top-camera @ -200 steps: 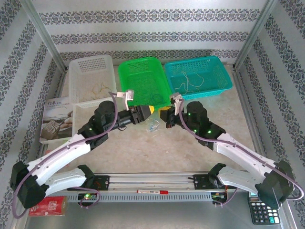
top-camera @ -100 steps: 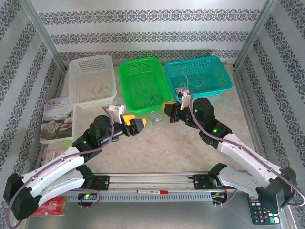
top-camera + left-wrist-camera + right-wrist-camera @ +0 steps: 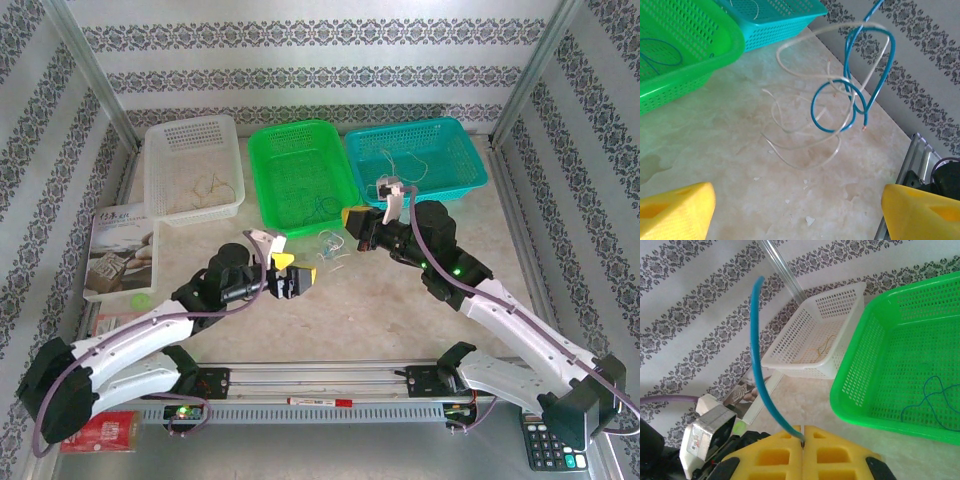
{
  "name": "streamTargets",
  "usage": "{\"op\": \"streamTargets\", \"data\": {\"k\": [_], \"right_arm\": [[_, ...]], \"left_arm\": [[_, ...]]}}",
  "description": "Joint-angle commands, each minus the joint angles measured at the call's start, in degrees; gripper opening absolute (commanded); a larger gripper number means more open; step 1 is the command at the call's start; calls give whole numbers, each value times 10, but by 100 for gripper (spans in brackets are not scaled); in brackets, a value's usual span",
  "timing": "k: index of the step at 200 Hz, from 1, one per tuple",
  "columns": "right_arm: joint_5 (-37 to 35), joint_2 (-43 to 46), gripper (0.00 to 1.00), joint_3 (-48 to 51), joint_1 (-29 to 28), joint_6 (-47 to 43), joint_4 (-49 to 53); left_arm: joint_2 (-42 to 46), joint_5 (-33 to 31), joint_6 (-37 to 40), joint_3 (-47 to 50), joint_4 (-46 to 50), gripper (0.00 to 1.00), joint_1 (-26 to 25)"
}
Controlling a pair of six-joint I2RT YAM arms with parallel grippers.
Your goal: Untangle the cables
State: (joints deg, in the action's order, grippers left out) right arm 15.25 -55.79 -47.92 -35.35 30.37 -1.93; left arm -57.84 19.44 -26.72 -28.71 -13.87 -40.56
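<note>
Where the tangle [image 3: 840, 92] is cut off: its blue cable [image 3: 813, 107] runs off the top of the left wrist view. In the top view the strands are too thin to tell apart.
Right gripper [image 3: 802, 434]: fingers pressed together, pinching the blue cable just in front of the green basket [image 3: 875, 365].
Left gripper [image 3: 296, 278]: fingers spread wide, holding nothing, farther from the green basket.
Tangle: off the green basket's near right corner, between the grippers. Whitish cables [image 3: 805, 164] loop below the blue one, apart from the left gripper.
</note>
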Motion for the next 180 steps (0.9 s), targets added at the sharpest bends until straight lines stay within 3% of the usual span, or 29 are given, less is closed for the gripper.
{"op": "streamTargets", "data": {"k": [1,83,180], "right_arm": [[-7,11,0,-20,5,14,-5],[1,21,0,-24,-5,40,-20],[-30,34,0,-12,-38,57,-34]], "left_arm": [[-12,18,31,-10,-41,86,-12],[-67,31,44,-25,-77,86,-15],[-139,26,26,-27,-185,83,-23]]}}
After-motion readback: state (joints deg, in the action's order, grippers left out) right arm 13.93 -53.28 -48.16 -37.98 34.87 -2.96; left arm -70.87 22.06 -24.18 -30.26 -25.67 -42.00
